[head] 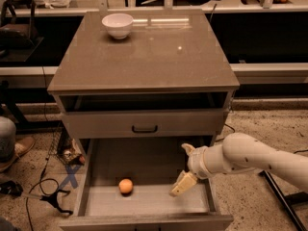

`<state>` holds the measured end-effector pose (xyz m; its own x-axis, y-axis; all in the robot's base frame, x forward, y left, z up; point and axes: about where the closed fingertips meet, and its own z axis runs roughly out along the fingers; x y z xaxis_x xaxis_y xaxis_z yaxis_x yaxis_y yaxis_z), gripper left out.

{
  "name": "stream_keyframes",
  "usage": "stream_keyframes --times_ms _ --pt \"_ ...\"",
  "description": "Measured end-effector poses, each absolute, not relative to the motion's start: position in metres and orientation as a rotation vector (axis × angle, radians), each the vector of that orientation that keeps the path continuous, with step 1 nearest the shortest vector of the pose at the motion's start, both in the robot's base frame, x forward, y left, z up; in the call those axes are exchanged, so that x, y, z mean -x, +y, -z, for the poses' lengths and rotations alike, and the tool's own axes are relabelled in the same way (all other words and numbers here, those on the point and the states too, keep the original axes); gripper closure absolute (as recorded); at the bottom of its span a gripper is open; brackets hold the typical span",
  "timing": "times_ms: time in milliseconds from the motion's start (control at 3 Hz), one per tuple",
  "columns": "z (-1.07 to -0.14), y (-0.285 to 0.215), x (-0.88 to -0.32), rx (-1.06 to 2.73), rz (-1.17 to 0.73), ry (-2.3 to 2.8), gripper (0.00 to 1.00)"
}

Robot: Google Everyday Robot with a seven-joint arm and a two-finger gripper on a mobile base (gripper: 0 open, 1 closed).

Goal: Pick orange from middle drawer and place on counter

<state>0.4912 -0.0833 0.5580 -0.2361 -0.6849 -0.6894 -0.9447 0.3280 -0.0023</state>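
The orange (125,186) lies on the pale floor of the open middle drawer (144,201), left of centre. My gripper (184,166) hangs over the right part of that drawer, to the right of the orange and apart from it. Its fingers (182,183) are spread open and hold nothing. My white arm reaches in from the right. The counter (159,57) is the glossy grey-brown top of the cabinet, above the drawers.
A white bowl (118,24) stands on the counter's far left. A closed drawer front with a black handle (144,129) sits above the open drawer. Cables and clutter (53,196) lie on the floor to the left. Shelving runs behind the cabinet.
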Motion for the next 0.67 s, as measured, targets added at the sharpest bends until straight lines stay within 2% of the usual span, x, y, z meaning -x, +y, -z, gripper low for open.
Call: stream_keyframes --times_ms 667 --pt "-0.488 -0.026 -0.507 1.494 -0.656 1.88 0.0"
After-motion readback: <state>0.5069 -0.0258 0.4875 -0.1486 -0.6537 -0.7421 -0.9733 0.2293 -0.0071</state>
